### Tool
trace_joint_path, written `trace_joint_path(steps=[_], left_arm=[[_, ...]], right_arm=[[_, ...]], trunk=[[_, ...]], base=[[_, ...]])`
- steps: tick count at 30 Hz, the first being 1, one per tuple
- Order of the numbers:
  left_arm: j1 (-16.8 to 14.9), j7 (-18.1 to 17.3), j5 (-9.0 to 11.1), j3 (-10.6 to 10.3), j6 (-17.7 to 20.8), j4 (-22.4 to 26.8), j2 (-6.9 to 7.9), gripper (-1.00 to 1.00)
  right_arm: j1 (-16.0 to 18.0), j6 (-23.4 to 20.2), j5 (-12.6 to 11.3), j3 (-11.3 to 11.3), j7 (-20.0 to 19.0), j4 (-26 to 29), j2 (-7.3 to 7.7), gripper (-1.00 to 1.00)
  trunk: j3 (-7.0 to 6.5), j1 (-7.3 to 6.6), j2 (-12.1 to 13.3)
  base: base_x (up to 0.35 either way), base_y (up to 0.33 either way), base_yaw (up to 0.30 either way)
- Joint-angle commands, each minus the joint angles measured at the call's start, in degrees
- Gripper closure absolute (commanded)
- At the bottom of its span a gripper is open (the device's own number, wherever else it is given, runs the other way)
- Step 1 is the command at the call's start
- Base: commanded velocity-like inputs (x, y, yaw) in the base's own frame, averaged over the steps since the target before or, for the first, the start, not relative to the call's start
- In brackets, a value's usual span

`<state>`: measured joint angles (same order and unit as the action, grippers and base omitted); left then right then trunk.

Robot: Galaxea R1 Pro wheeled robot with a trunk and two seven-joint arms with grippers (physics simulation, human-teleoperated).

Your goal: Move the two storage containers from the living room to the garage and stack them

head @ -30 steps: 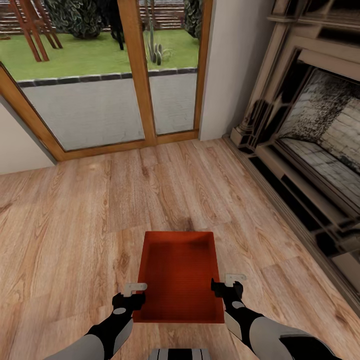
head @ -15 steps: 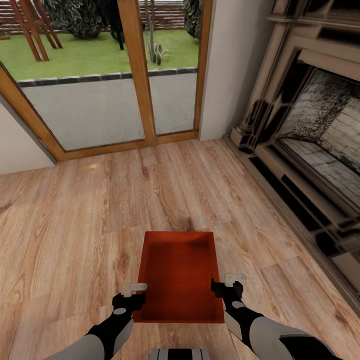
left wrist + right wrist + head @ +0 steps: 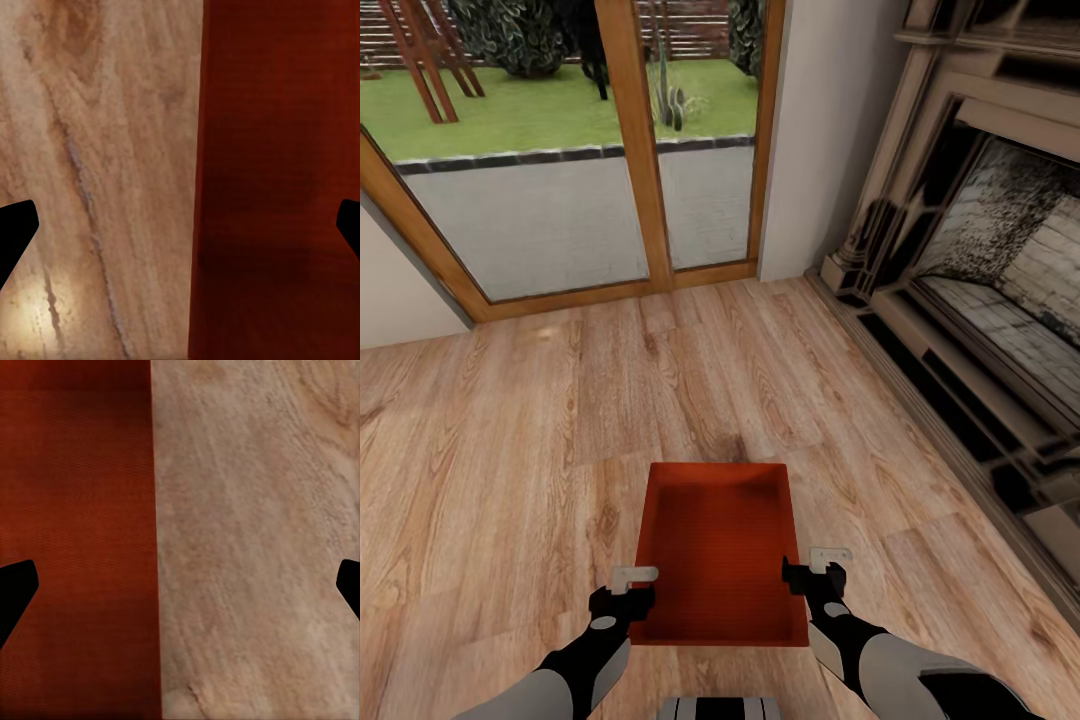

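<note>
One red-orange open-top storage container (image 3: pixel 720 550) sits on the light wood planks of the living room, just in front of me. My left gripper (image 3: pixel 632 588) hangs open over its left wall, and my right gripper (image 3: pixel 807 573) hangs open over its right wall. In the left wrist view the gripper (image 3: pixel 187 217) straddles the wall edge, with the container's inside (image 3: pixel 277 187) on one side and planks on the other. The right wrist view is alike: the open gripper (image 3: pixel 187 577) spans the container's (image 3: pixel 75 525) edge. The garage is out of view.
A large stone fireplace (image 3: pixel 980 300) runs along the right. A wood-framed glass door (image 3: pixel 640 150) to the garden stands ahead, next to a white wall section (image 3: pixel 820 130). Open plank floor (image 3: pixel 510 430) lies to the left and ahead.
My left gripper has crept slightly inward toward the container's left wall. The right gripper, the container and the view have not moved.
</note>
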<state>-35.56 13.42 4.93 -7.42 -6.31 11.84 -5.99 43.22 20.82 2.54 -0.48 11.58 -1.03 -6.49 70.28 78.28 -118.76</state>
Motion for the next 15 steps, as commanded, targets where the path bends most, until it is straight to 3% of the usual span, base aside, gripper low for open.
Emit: trace_joint_path(steps=[1, 7, 15], left_arm=[[0.0, 0.3, 0.5, -0.5, -0.2, 0.0, 0.01, -1.0], [0.0, 0.3, 0.5, -0.5, -0.2, 0.0, 0.02, -1.0], [0.0, 0.3, 0.5, -0.5, -0.2, 0.0, 0.02, -1.0]], right_arm=[[0.1, 0.2, 0.3, -0.1, 0.3, -0.1, -0.02, -1.0], [0.1, 0.2, 0.3, -0.1, 0.3, -0.1, -0.01, -1.0], [0.1, 0.2, 0.3, -0.1, 0.3, -0.1, -0.04, -1.0]], trunk=[[0.03, -0.01, 0.0], [0.03, -0.01, 0.0], [1.47, 1.75, -3.2]], base=[[0.0, 0.0, 0.0], [0.0, 0.0, 0.0], [0.0, 0.0, 0.0]])
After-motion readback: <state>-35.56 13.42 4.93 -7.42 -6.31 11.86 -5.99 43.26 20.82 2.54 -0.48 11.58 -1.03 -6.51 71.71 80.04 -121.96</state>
